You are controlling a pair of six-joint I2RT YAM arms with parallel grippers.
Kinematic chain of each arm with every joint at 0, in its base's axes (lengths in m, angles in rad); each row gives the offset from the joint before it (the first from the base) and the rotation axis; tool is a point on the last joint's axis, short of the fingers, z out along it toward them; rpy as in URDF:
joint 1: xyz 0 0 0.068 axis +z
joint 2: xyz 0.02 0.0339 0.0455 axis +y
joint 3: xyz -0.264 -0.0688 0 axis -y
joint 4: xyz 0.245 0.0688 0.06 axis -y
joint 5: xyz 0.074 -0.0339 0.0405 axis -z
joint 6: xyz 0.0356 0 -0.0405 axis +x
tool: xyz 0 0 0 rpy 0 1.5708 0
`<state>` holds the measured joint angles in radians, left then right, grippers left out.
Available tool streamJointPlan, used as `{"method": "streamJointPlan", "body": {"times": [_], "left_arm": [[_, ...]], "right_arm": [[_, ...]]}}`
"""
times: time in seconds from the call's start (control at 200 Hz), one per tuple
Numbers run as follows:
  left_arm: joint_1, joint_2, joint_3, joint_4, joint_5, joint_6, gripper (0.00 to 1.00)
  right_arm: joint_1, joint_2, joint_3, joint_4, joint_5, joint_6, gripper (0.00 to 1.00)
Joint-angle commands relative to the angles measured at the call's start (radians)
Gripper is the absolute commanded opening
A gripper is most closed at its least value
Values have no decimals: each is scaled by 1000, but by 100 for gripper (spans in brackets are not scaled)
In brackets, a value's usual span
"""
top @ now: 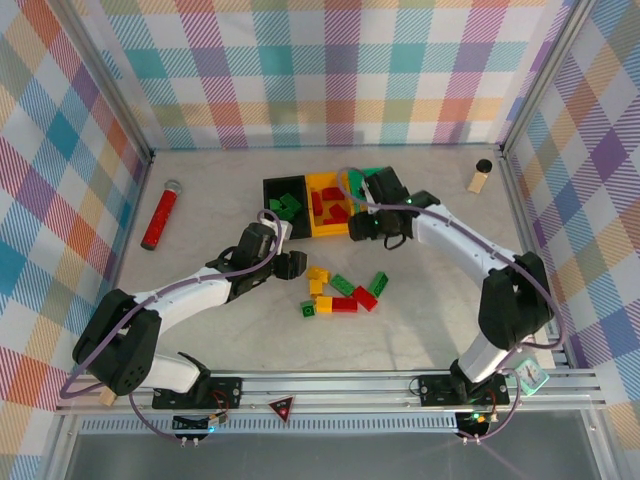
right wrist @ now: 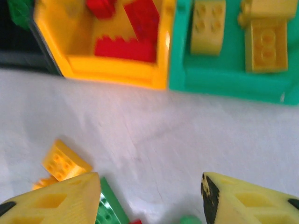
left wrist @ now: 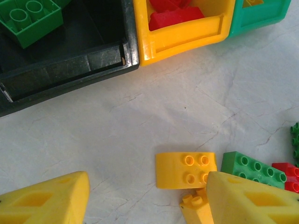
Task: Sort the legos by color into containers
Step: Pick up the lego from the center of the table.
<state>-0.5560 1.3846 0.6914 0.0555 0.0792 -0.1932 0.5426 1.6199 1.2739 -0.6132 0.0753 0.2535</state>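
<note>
Three containers stand side by side: a black bin (top: pixel 283 190) holding green legos (left wrist: pixel 30 18), a yellow-orange bin (top: pixel 327 232) holding red legos (right wrist: pixel 126 49), and a green bin (right wrist: pixel 233 79) holding yellow legos (right wrist: pixel 208 25). Loose red, yellow and green legos (top: pixel 342 292) lie on the table in front of them. My left gripper (left wrist: pixel 149 200) is open and empty, low over the table. A yellow brick (left wrist: pixel 186 169) lies just inside its right finger (left wrist: pixel 252 196). My right gripper (right wrist: pixel 149 200) hangs open and empty between the bins and the pile, partly covering the green bin (top: pixel 372 172).
A long red cylinder with a grey cap (top: pixel 162 215) lies at the left of the table. A small tan bottle with a black cap (top: pixel 480 176) stands at the back right. Checked walls close in the table on three sides.
</note>
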Motion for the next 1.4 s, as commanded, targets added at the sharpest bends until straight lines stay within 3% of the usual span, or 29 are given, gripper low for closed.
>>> {"method": "streamJointPlan", "body": {"times": [0.0, 0.335, 0.565, 0.645, 0.81, 0.905, 1.175, 1.285, 1.395], "left_arm": [[-13, 17, 26, 11, 40, -16, 67], [-102, 108, 101, -110, 129, -69, 67], [-132, 233, 310, -440, -1, -178, 68], [-134, 247, 351, -501, -35, -274, 68], [-152, 251, 356, -446, -9, -517, 68], [-182, 269, 387, -455, -48, -666, 68], [-237, 383, 620, -821, -241, -1052, 67], [-238, 438, 664, -893, -240, -1177, 67], [-240, 468, 629, -795, -173, -1258, 66]], "right_arm": [[5, -55, -101, 76, 50, 6, 60], [-11, -91, -256, 147, 95, -5, 60], [-13, -72, -270, 195, 88, 0, 60], [-13, -72, -288, 217, 89, 2, 60], [-12, -53, -311, 255, 71, 11, 60], [-12, -56, -324, 273, 42, 21, 61], [-12, -10, -361, 329, 2, 43, 61], [-12, -6, -363, 342, -4, 48, 61], [-12, -5, -367, 348, 5, 56, 61]]}}
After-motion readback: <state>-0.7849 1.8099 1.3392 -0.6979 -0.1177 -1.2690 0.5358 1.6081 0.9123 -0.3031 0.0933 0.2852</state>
